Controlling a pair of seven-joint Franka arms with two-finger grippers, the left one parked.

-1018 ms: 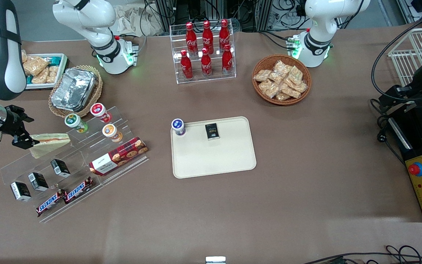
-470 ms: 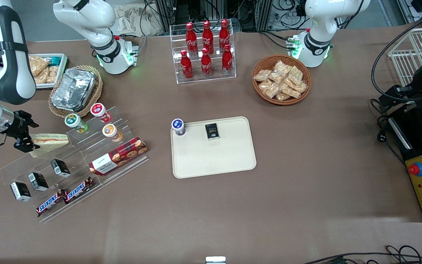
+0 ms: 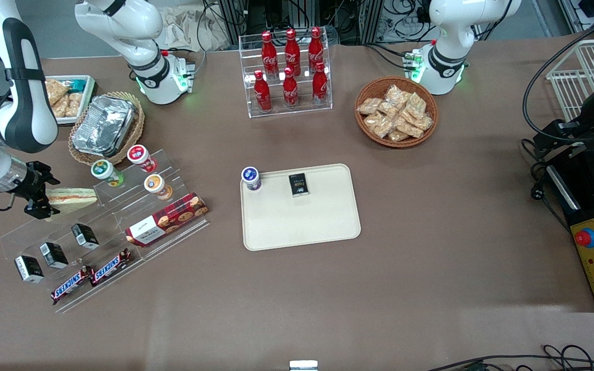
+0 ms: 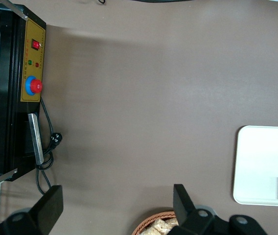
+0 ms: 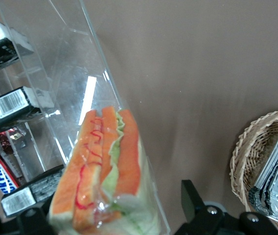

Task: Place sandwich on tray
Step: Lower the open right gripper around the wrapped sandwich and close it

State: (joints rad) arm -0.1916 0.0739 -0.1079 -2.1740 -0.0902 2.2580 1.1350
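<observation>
The gripper point(image 3: 40, 200) has its open jaws around the wrapped sandwich point(image 3: 70, 196) at one end, above the acrylic shelf's working-arm end. The sandwich's long axis runs straight out from the jaws, toward the tray point(image 3: 323, 226). The tray lies well apart in that same direction, so I judge the carry goes sideways.

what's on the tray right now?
On the tray: a small cup at one corner and a small black packet. No sandwich; it's at the gripper, toward the working arm's end.
</observation>
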